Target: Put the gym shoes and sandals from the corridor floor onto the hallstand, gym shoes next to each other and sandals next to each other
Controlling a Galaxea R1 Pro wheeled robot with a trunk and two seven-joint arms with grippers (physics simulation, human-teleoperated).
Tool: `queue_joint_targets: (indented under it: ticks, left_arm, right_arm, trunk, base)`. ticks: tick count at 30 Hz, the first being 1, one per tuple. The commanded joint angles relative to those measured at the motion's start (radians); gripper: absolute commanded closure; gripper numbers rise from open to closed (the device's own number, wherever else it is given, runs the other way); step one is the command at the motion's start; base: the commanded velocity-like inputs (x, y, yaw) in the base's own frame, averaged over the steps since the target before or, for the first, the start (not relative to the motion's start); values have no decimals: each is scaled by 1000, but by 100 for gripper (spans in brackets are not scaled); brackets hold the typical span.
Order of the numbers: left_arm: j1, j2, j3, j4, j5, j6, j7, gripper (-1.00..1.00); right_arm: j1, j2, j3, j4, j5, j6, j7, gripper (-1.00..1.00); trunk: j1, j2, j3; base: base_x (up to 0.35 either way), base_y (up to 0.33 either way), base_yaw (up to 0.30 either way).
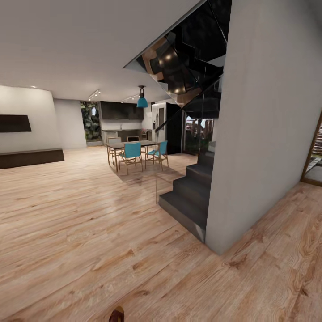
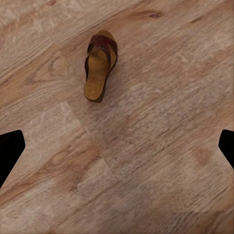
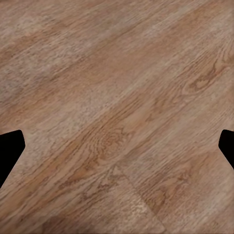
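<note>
You're looking out over an open-plan room from the head camera — the corridor floor (image 1: pixel 89 232) of light wood planks runs out ahead of you. Take the dark staircase (image 1: pixel 190 197) as the landmark: it climbs against a big pale wall (image 1: pixel 264 125) to its right, and beyond it on its left sits a dining table (image 1: pixel 134 145) with teal chairs (image 1: pixel 132 154) around it and a teal pendant lamp (image 1: pixel 142 102) hanging above. Well to the left of the staircase there's a long dark low bench (image 1: pixel 31 157) against the far wall.

The only task item you can see is one sandal (image 2: pixel 100 66). In the head view just its tip (image 1: pixel 116 315) pokes in at the near edge of the picture, well in front of the staircase on bare floor. Your left wrist camera gives a much better look — it lies flat on the planks, brown straps over a glossy tan footbed, nothing touching it.

Left gripper (image 2: pixel 117 146): both fingertips (image 2: pixel 9 151) sit at opposite edges of the wrist picture, so the jaws are spread wide with nothing between them, hanging above the floor with the sandal further out ahead. Right gripper (image 3: pixel 117 146): same deal — jaws wide, dark fingertips (image 3: pixel 9 148) at the edges, bare plank flooring below.
</note>
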Motion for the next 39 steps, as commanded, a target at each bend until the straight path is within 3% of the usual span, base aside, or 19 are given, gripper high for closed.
queue_joint_targets:
  ticks: [1, 39]
  left_arm:
    - [0, 0, 1, -3, 1, 7, 0, -100]
    - [0, 1, 5, -3, 0, 6, 2, -100]
  right_arm:
    - [-1, 0, 1, 1, 0, -3, -2, -100]
    - [-1, -1, -1, 2, 0, -5, -2, -100]
  trunk:
    - [4, -8, -4]
    - [150, -274, -123]
  base:
    - [0, 0, 0]
    - [0, 0, 0]
